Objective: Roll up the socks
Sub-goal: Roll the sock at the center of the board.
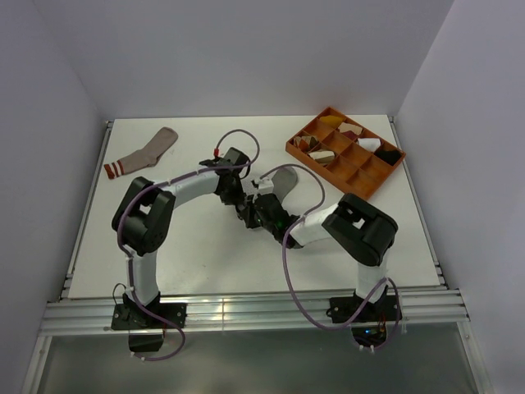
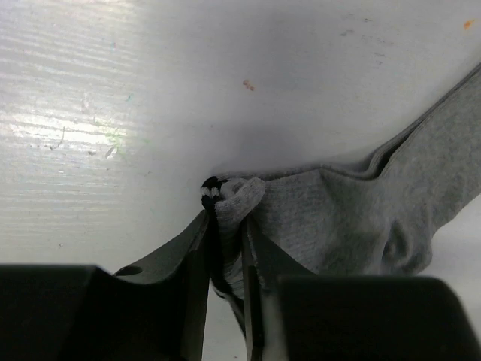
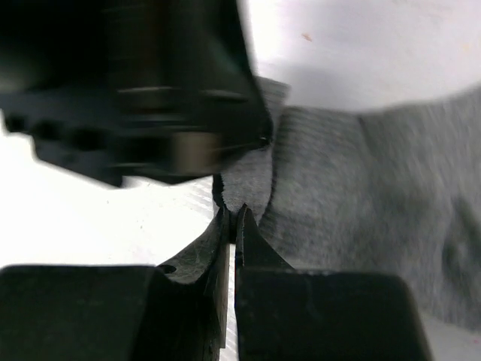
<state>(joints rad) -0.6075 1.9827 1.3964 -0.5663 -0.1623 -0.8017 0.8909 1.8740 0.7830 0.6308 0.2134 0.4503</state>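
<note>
The grey sock (image 1: 284, 178) lies at mid-table, its foot pointing towards the back. Both grippers meet at its near end. My left gripper (image 2: 227, 218) is slightly open around the bunched cuff, and the dark stripes (image 2: 211, 190) stick out past its fingertips. The sock's body (image 2: 338, 218) spreads out to the right. My right gripper (image 3: 234, 214) is shut on a thin edge of the grey sock (image 3: 361, 195), just below the left gripper's dark body (image 3: 150, 98). The pinkish-tan sock (image 1: 141, 153) with red and white cuff stripes lies flat at the back left, away from both arms.
An orange divided tray (image 1: 385, 177) holding several small cloth bundles stands at the back right. The two arms cross the middle of the white table (image 1: 205, 263), with cables looping over them. Grey walls close in both sides.
</note>
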